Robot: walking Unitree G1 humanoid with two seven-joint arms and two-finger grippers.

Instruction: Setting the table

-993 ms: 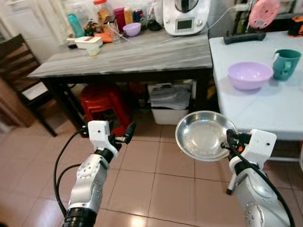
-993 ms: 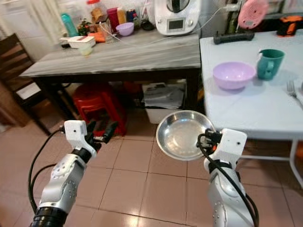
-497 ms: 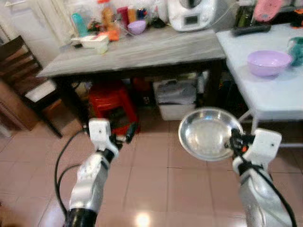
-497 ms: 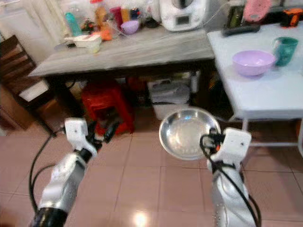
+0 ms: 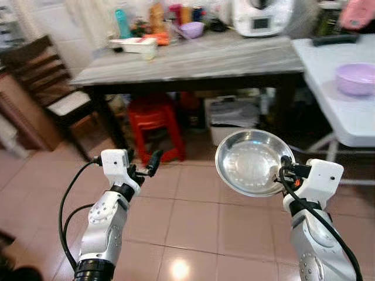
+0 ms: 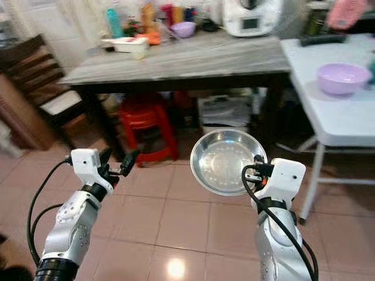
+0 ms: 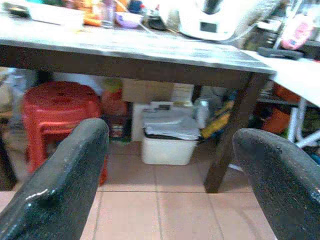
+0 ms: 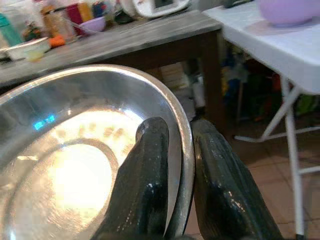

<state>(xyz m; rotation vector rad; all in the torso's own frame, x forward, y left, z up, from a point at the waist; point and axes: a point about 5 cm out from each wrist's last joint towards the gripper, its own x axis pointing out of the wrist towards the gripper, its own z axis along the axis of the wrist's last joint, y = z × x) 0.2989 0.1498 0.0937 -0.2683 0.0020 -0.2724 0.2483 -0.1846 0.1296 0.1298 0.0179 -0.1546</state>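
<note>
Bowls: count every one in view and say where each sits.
3. A steel bowl clamped by its rim in the right pincer above the floor; a large purple bowl on the white table; a small purple bowl among clutter on the grey table, which may hide more.

A shiny silver round metal plate (image 5: 253,162) sits between glossy black fingers (image 8: 147,185); a grey streaked wood-grain counter (image 5: 217,58), a white counter (image 5: 337,105) with a lilac bowl (image 5: 356,78), a red plastic stool (image 5: 153,117), pinkish-brown floor tiles (image 5: 193,222)
</note>
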